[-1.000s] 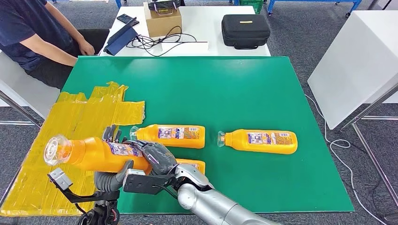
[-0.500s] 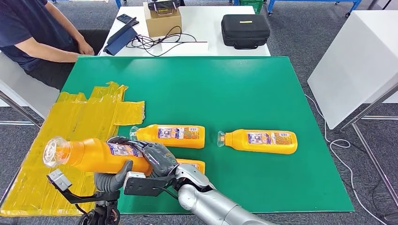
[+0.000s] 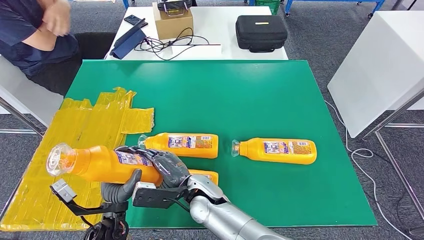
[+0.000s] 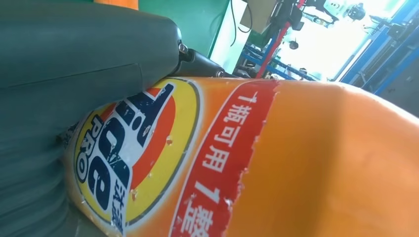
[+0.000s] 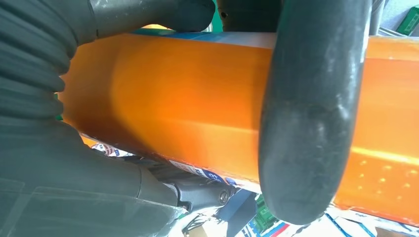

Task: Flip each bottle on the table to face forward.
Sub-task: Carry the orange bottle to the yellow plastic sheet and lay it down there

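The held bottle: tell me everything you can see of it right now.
The held bottle is orange plastic with a clear cap pointing toward the robot's left, lying roughly level above the table's near-left edge. Both the left hand and right hand grip it. Its logo label faces downward toward the left wrist camera.

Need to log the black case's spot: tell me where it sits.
In the head view the black case lies on the white table beyond the green table, toward the right, with the cardboard box to its left.
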`<action>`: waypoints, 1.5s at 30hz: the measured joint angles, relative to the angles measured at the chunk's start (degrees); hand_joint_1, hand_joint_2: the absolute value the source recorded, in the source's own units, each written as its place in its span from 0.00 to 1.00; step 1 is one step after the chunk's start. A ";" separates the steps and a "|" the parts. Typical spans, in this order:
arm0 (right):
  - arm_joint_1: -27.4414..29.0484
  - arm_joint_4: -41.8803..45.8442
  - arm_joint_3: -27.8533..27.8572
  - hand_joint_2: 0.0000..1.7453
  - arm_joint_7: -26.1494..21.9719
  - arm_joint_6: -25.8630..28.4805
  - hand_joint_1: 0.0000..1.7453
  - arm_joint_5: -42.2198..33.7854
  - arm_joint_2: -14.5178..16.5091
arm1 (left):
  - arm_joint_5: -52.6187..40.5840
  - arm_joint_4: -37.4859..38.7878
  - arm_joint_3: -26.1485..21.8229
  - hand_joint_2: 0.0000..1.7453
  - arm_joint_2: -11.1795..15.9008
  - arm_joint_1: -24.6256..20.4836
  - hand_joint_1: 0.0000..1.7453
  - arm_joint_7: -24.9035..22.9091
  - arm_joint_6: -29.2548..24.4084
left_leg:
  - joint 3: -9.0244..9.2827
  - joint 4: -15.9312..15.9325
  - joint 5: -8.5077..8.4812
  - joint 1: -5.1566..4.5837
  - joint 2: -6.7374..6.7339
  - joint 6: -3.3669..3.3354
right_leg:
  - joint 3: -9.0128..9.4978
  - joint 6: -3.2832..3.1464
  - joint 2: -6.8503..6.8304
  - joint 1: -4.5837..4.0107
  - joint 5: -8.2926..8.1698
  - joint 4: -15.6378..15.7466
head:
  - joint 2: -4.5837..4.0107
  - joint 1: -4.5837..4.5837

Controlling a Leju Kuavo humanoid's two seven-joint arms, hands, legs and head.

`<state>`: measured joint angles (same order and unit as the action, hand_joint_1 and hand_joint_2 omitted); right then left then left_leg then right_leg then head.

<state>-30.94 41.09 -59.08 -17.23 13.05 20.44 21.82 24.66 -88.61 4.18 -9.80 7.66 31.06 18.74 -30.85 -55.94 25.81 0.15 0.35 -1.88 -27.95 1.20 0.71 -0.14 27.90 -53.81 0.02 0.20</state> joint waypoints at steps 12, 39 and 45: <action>4.41 5.47 8.70 0.00 -3.69 -1.99 0.00 5.26 -3.12 | -3.06 -1.92 -3.00 1.00 -0.29 -0.08 1.00 1.90 -1.51 | -0.03 0.00 0.00 -0.01 0.17 0.00 | 0.05 0.00 -0.06 0.00 0.00 0.00 | 0.00 0.00; 17.98 33.88 27.38 0.00 -10.46 -4.96 0.00 -3.43 -19.67 | -68.47 13.55 -13.95 1.00 9.38 -14.76 1.00 7.54 -57.94 | 0.01 -0.02 -0.06 -0.02 0.15 0.07 | 0.03 0.00 -0.04 0.01 -0.01 -0.16 | 0.00 -0.01; 18.02 34.12 27.34 0.00 -10.45 -5.10 0.00 -3.55 -19.77 | -72.42 16.51 -14.93 1.00 9.94 -16.32 1.00 6.71 -57.95 | -0.03 -0.02 -0.06 -0.03 0.16 0.07 | 0.00 0.00 -0.05 0.03 -0.01 -0.15 | 0.00 -0.01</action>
<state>-12.92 75.21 -31.74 -27.68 7.95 16.89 2.04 -47.75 -72.10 -10.75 0.14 -8.66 37.77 -39.21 -30.88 -55.96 25.75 0.13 0.51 -1.81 -27.96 1.20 0.66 -0.12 27.89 -53.96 0.02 0.19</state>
